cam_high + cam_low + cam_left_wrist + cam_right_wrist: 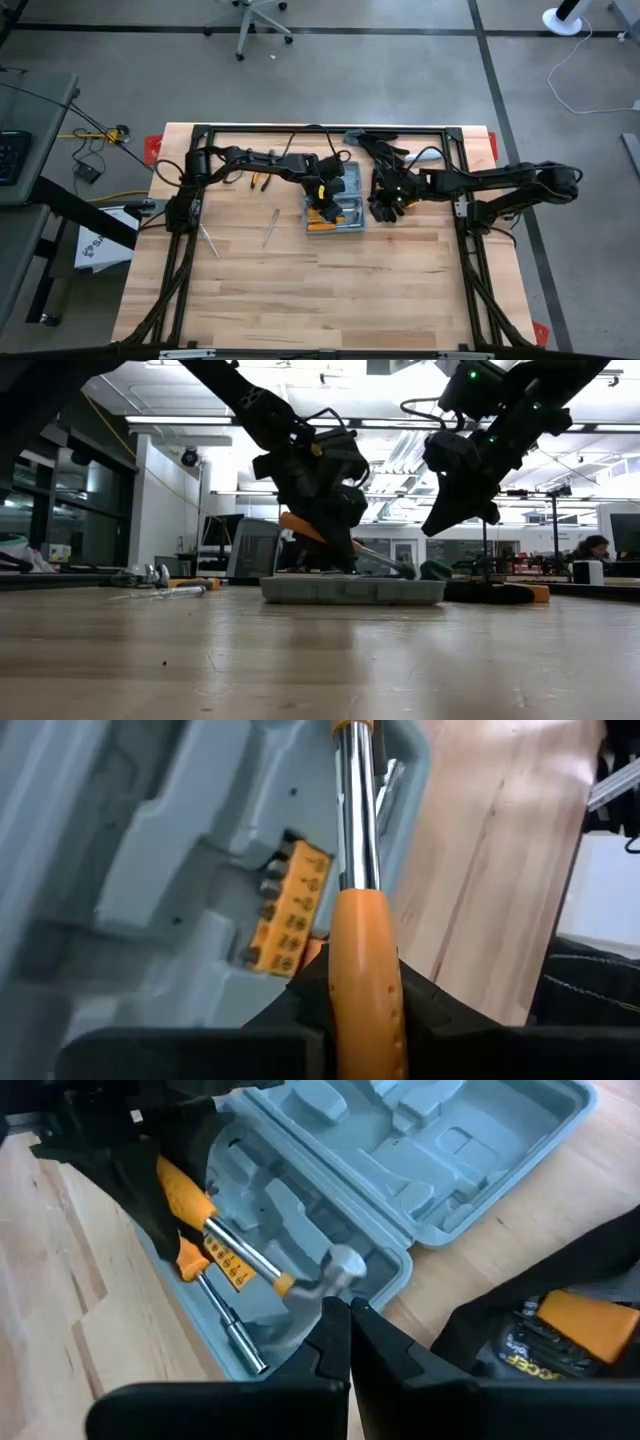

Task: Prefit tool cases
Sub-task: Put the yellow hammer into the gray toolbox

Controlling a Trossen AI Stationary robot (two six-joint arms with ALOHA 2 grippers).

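The flat grey-blue rectangular plastic tool case (336, 203) is lying open near the middle of the pale wooden table (300, 290), its moulded tray facing up and its lid folded back.

The left gripper (365, 982) is sitting directly over the tray, its fingers clamped on the orange handle of an orange-handled, chrome-shafted hammer (260, 1265). The shaft is pointing forward and away from the gripper, running along the tray, with the steel head (345, 1266) at the far end, close to the tray's wall. In the low view the hammer is tilting, handle end raised, so it appears not yet seated in its recess.

An orange bit holder (290, 905) is lying in the tray just beside the shaft.

The right gripper (350, 1335) is hovering just beside the head end, fingers drawn together on nothing. The left gripper is the nearer one.
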